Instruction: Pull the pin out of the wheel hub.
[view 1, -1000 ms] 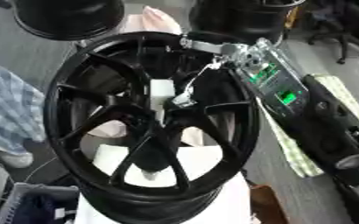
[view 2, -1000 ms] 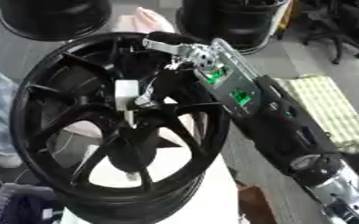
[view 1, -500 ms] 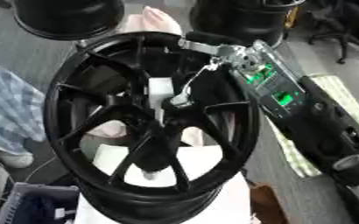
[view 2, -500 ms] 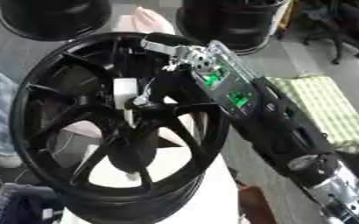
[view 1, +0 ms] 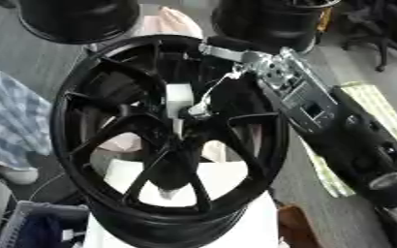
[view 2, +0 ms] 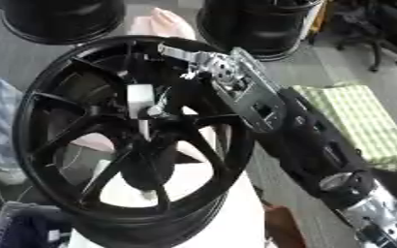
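Note:
A large black wheel [view 1: 83,160] with spokes stands tilted on a white stand [view 1: 249,225]. At its hub [view 1: 181,127] a white block-shaped pin [view 1: 178,96] sticks up. My right arm comes in from the lower right along the wheel's right side. The right hand [view 1: 251,62], silver and black, lies over the upper rim. A thin silver part [view 1: 212,92] runs from it down to the hub, ending right beside the pin. Whether it holds the pin is hidden. My left hand shows in neither view.
Two more black wheels [view 1: 79,19] [view 1: 269,19] stand behind on the floor, with a pink thing [view 1: 172,22] between them. A person's checked clothing [view 1: 11,121] is at the left, a green checked cloth [view 2: 354,121] at the right, and a basket [view 1: 32,225] at the lower left.

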`<state>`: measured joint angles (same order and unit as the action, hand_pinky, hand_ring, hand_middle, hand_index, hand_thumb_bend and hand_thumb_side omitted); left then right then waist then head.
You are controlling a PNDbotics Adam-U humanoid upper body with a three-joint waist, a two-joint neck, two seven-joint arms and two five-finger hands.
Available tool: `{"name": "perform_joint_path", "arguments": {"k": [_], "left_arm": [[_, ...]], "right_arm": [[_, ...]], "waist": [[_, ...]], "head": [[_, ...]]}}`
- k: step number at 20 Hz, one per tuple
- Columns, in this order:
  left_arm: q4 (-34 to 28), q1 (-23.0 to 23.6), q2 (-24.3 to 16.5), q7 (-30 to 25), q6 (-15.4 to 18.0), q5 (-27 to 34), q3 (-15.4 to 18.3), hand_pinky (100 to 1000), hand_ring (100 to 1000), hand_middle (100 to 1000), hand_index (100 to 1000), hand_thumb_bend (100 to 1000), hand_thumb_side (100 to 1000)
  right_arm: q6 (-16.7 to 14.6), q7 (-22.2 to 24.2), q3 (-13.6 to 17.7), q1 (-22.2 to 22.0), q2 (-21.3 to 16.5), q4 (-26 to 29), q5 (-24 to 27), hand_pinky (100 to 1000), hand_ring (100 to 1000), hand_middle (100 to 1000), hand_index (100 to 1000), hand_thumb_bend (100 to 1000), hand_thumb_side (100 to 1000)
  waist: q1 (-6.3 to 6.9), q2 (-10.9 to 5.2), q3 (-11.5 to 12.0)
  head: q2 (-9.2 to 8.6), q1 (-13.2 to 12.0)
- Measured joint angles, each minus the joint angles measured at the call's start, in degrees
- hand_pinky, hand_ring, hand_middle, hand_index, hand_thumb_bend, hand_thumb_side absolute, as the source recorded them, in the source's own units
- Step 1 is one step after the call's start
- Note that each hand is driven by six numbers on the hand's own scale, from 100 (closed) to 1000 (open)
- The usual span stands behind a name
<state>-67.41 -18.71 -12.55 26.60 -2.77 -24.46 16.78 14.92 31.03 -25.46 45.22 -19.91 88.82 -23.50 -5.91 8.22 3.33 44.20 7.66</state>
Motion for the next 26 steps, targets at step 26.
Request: {"name": "perform_joint_path", "arguments": {"k": [26], "left_arm": [[-0.2,0.0,0.0,0.2,-0.3,0.0,0.0,779,762,575,761,100,818]], "right_arm": [[1.9,-1.2,0.4,-0.2,0.0,1.5,4.6,477,528,191,423,282,100]], "waist": [[-0.15,0.00,0.1]], "head": [[0.00,0.0]]}}
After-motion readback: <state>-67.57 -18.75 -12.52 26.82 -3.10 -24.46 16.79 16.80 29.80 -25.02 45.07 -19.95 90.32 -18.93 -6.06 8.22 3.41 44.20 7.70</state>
